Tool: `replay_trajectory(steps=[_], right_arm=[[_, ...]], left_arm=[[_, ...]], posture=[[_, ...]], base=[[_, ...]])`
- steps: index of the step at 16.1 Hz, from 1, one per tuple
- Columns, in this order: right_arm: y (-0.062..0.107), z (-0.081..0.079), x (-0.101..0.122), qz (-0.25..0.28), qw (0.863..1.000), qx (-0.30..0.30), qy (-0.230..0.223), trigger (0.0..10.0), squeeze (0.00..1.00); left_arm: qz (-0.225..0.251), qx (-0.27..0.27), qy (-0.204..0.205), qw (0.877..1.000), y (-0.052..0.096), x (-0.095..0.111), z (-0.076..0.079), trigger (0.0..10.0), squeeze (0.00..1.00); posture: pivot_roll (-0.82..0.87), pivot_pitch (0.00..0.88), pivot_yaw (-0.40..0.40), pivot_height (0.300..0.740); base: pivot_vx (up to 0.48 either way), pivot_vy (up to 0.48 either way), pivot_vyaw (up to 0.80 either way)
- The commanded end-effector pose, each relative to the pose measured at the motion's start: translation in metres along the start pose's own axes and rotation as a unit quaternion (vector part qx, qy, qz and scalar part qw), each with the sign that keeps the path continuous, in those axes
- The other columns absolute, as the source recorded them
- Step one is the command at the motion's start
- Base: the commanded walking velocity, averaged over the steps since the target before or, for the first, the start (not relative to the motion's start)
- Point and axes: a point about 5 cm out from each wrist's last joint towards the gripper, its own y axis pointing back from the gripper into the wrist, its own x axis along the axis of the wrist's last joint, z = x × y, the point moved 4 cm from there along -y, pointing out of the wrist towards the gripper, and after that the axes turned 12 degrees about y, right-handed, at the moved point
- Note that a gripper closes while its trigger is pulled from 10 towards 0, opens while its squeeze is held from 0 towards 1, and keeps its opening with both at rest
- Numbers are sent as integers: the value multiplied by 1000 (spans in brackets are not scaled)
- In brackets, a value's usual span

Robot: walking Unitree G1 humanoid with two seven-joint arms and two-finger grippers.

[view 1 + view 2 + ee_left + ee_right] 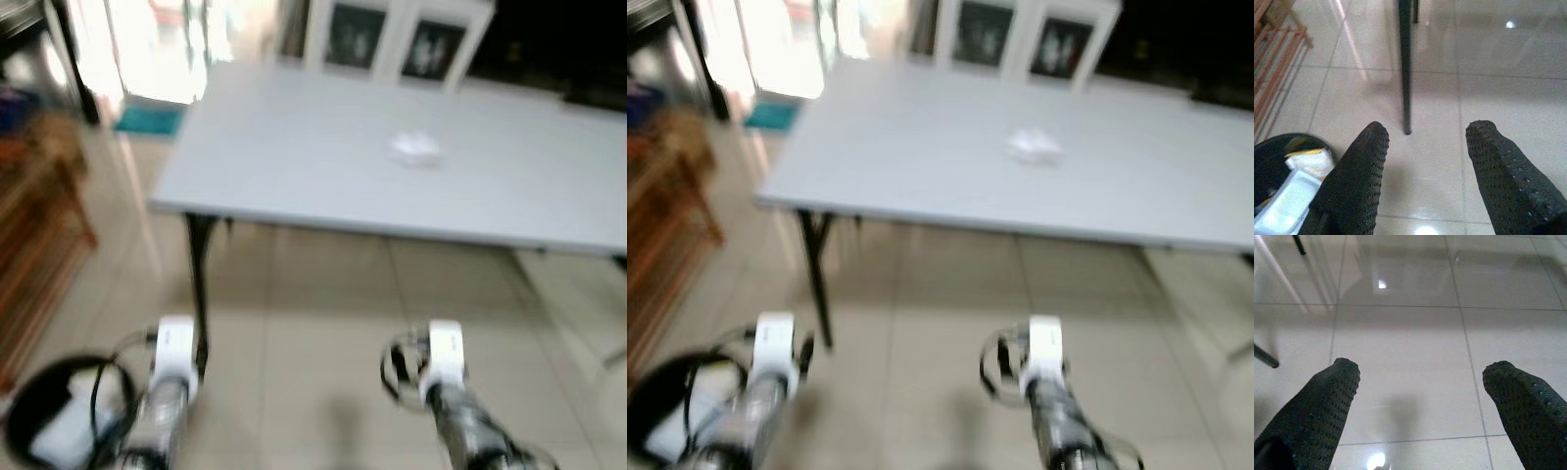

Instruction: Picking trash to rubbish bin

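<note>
Pale floor tiles [313,323] run under a long grey table [323,166] in the head views, which are blurred, probably because the robot is on the move. On the tabletop, well back from the near edge, lies a small crumpled white piece of trash [415,149], most likely the thing to be fetched. Both silver arms hang low in front of the body, well short of the table. Down by the robot's left side sits a black rubbish bin [39,392] with white waste already in it, placed where a carried item could be dropped in.

From the left wrist, the left gripper [1425,142] has its two black fingers spread wide with nothing between them, pointing at the floor near the table's black leg [1405,63]; the bin's rim and a yellow-and-white scrap [1305,159] show beside one finger.

From the right wrist, the right gripper [1420,382] is likewise spread apart and empty above bare tile, presumably held ready for a grasp
</note>
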Motion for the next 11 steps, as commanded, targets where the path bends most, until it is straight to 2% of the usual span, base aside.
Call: replay_trajectory(steps=[1, 11], right_arm=[[0, 8, 2, 4, 1000, -11, 2, 10000, 0], [0, 3, 0, 2, 1000, -2, 5, 10000, 0]], left_arm=[[-8, -6, 7, 1000, 1, -6, 8, 10000, 0], [-9, -11, 2, 1000, 2, -6, 8, 10000, 0]], posture=[[-8, 60, -110, 740], [-4, 39, -106, 740]], base=[[0, -368, 0], [0, -366, 0]])
